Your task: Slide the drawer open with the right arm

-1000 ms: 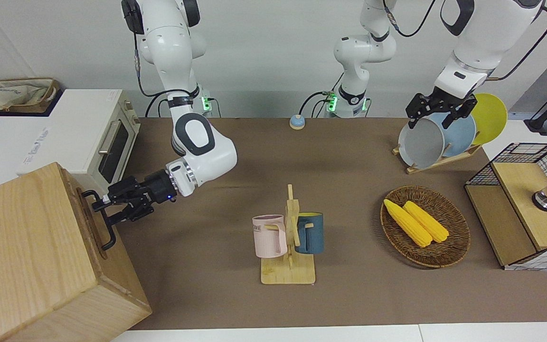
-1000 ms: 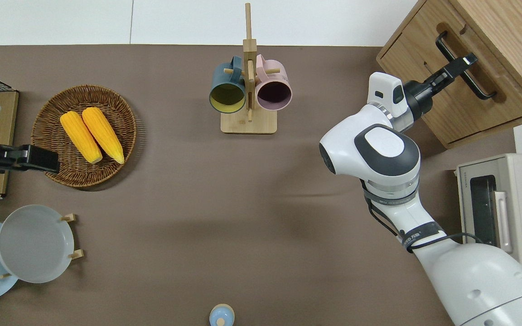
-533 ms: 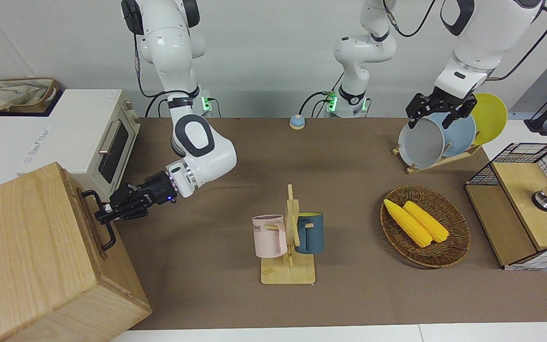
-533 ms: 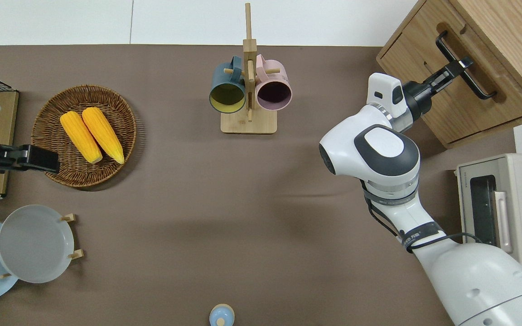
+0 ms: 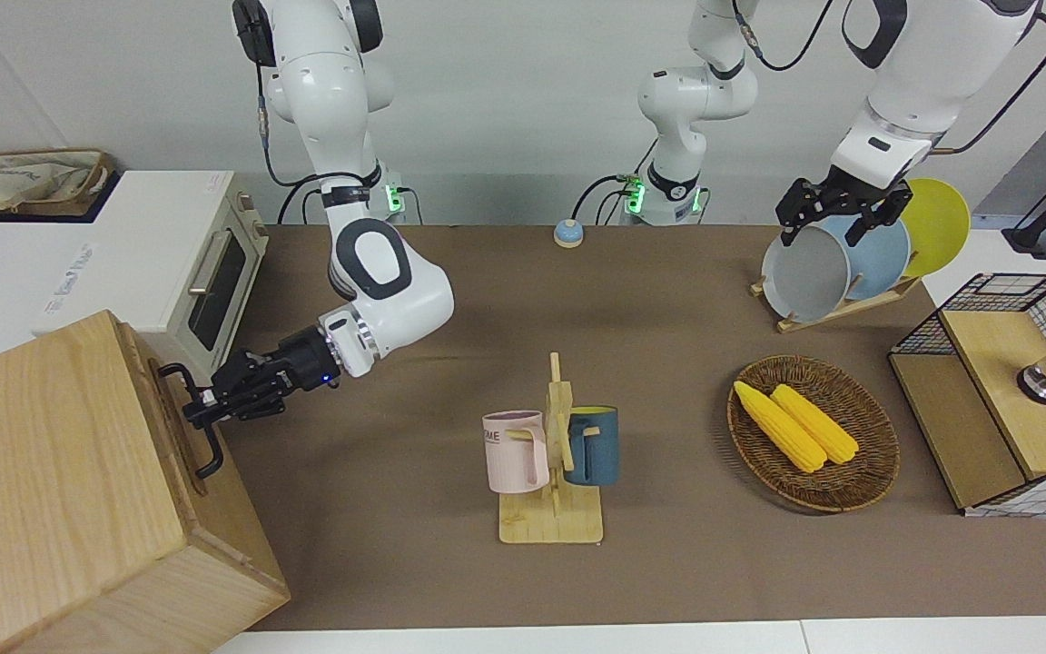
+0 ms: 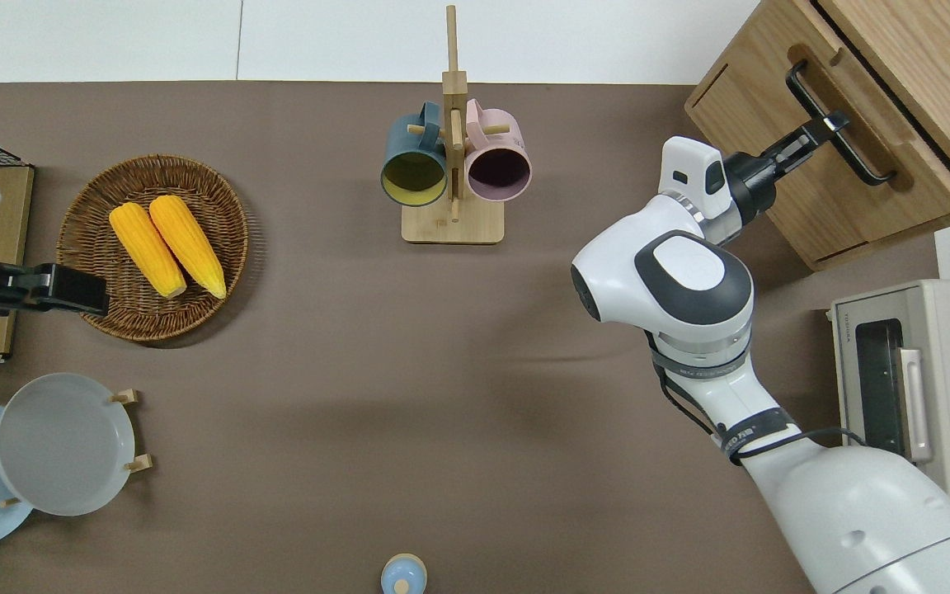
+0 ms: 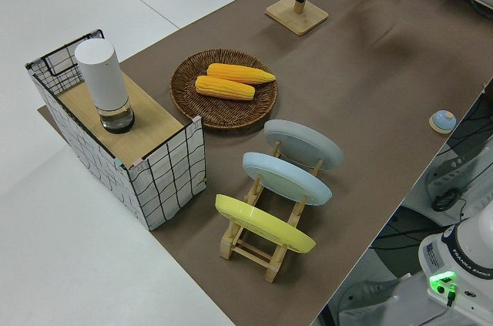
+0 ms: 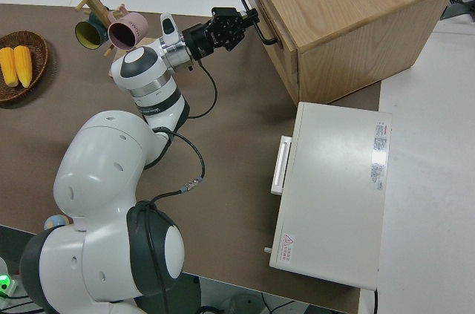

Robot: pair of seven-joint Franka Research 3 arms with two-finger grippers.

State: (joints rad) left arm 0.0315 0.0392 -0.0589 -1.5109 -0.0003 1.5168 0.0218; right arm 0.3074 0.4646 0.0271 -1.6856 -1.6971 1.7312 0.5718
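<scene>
The pale-wood cabinet (image 5: 51, 481) stands at the right arm's end of the table, at the edge farthest from the robots. Its drawer (image 6: 924, 161) has a black bar handle (image 6: 862, 153), which also shows in the front view (image 5: 205, 454). The drawer stands slightly out, with a dark gap along its top edge. My right gripper (image 6: 834, 124) is shut on the handle near its middle; it also shows in the front view (image 5: 199, 406) and the right side view (image 8: 249, 21). The left arm is parked, its gripper (image 5: 836, 218) open.
A white toaster oven (image 6: 912, 379) stands beside the cabinet, nearer to the robots. A mug rack (image 6: 452, 165) stands mid-table. A basket with corn (image 6: 153, 247), a plate rack (image 5: 836, 263) and a wire-mesh shelf (image 5: 1004, 391) are at the left arm's end.
The right gripper closed on the handle, then drew it away from the cabinet. The drawer slid out a little and a dark gap opened. The left arm has not moved.
</scene>
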